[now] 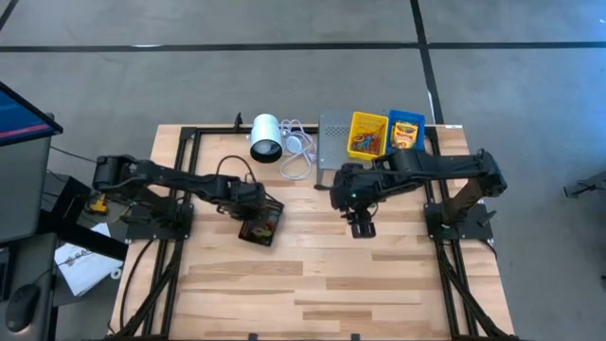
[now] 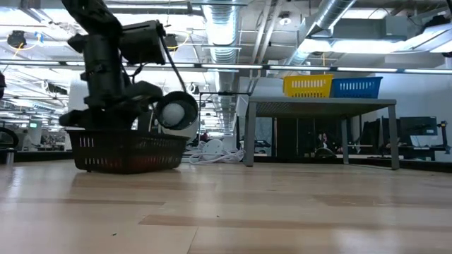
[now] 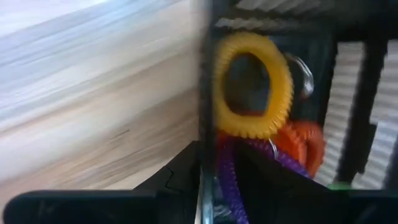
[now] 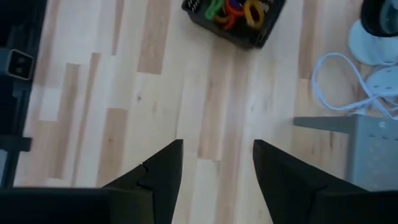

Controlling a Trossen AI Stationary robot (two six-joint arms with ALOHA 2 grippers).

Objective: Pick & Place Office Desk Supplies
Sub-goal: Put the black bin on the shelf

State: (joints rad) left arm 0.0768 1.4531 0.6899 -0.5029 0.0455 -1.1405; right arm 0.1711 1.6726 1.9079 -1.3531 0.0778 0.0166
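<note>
A black slotted basket [image 1: 261,225] stands on the wooden table left of centre and holds coiled rings: yellow [image 3: 252,84], orange [image 3: 305,146] and purple [image 3: 230,180]. My left gripper [image 1: 252,210] comes down on the basket's rim and is shut on its wall. My right gripper [image 4: 217,146] hangs open above bare wood, right of the basket, with nothing between its fingers. At the far edge, a yellow tray [image 1: 367,134] of small supplies and a blue tray [image 1: 405,131] with a crayon box sit on a grey rack [image 1: 333,133]. My left gripper has the basket's side wall [image 3: 206,124] at its rim, one finger inside the basket [image 3: 267,180] and one outside [image 3: 177,177]. The fingers come steeply from above. In the low view the basket [image 2: 127,152] rests with its bottom on the table.
A white cylinder [image 1: 266,137] with a looped white cable [image 1: 298,152] lies at the far edge, left of the rack. Black frame rails run along the table's left and right sides. Open wood stretches across the near half.
</note>
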